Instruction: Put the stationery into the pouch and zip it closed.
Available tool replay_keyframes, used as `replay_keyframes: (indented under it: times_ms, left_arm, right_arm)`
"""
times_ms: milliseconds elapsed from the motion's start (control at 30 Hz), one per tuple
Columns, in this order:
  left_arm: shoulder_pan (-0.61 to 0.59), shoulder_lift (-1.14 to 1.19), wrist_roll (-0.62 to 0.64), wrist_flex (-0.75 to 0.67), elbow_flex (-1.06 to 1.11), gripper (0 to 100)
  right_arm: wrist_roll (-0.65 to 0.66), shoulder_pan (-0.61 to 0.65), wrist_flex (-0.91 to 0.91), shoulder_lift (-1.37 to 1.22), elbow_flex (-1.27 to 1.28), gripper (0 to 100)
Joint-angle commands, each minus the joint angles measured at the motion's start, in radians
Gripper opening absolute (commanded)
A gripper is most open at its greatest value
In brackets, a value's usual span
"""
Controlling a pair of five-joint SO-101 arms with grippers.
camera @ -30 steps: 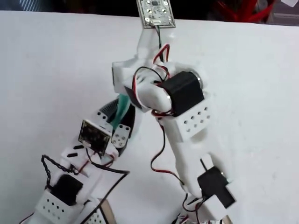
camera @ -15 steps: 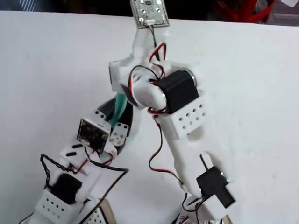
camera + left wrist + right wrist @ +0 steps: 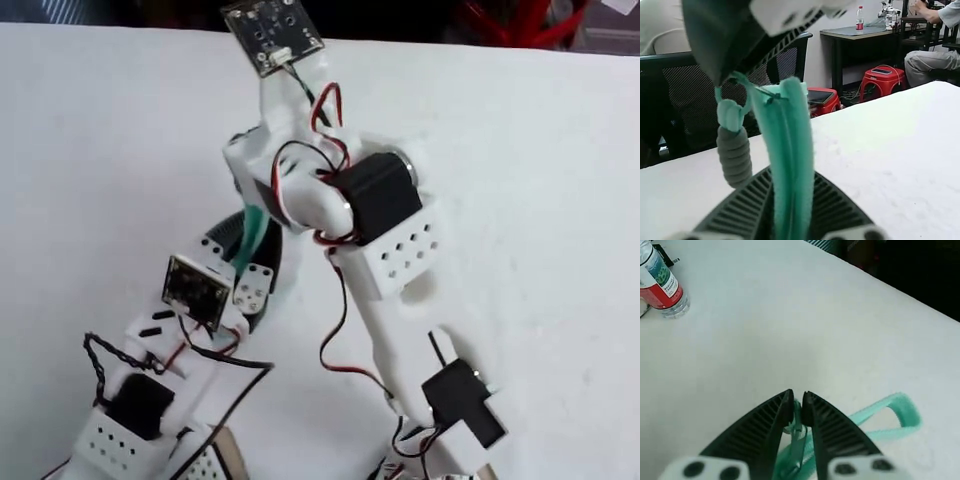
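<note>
Stands on edge between the two grippers, over a white table (image 3: 520,150): a teal pouch (image 3: 787,150). Pinched low down by the left gripper (image 3: 792,172), its dark ridged fingers pressed tight against both faces of the pouch. Caught higher up by the right gripper (image 3: 796,394), fingers almost together, with only a thin teal bit of the pouch's edge clamped between them. Hangs just beside the pouch, from a small teal loop (image 3: 731,114) right under the right gripper: a grey ridged pendant (image 3: 735,157). From above, appears as a narrow teal strip between the two arms. Keeps its inside hidden, so cannot tell what lies in it, nor whether the zip is closed. Cannot tell either whether the pouch touches the table. Stands on the table well apart from the pouch: a clear bottle (image 3: 660,285) with a red label.
</note>
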State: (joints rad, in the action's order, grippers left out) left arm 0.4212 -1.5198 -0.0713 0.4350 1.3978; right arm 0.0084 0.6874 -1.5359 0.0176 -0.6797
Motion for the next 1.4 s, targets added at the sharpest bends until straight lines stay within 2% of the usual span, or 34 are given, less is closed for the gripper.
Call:
replay_keyframes:
  times_ms: [0, 133, 433, 667, 800, 867, 1000, 1067, 1367]
  left_arm:
    - [0.002, 0.015, -0.006, 0.003, 0.0, 2]
    - [0.002, 0.015, -0.005, 0.005, 0.0, 2]
    - [0.002, 0.015, -0.005, 0.005, 0.0, 2]
    - [0.002, 0.015, -0.005, 0.005, 0.0, 2]
    - [0.002, 0.015, -0.006, 0.005, 0.0, 2]
    - [0.002, 0.015, -0.006, 0.005, 0.0, 2]
    - [0.002, 0.015, -0.006, 0.005, 0.0, 2]
    - [0.002, 0.015, -0.006, 0.005, 0.0, 2]
    - [0.002, 0.015, -0.006, 0.005, 0.0, 2]
  right_arm:
    - [0.012, -0.028, 0.045, 0.035, 0.0, 2.0]
    - [0.018, -0.097, 0.058, 0.035, -0.003, 1.9]
    - [0.146, -0.17, 0.058, 0.035, 0.044, 1.9]
    - [0.19, -0.249, 0.133, 0.033, 0.146, 1.9]
    - [0.184, -0.232, 0.125, 0.062, 0.13, 2.3]
    - [0.11, -0.197, 0.093, 0.093, 0.094, 6.5]
    - [-0.193, -0.151, 0.033, 0.13, 0.028, 22.1]
    - [-0.308, -0.134, 0.012, 0.128, 0.015, 25.1]
    - [-0.42, -0.028, -0.024, 0.125, 0.015, 25.9]
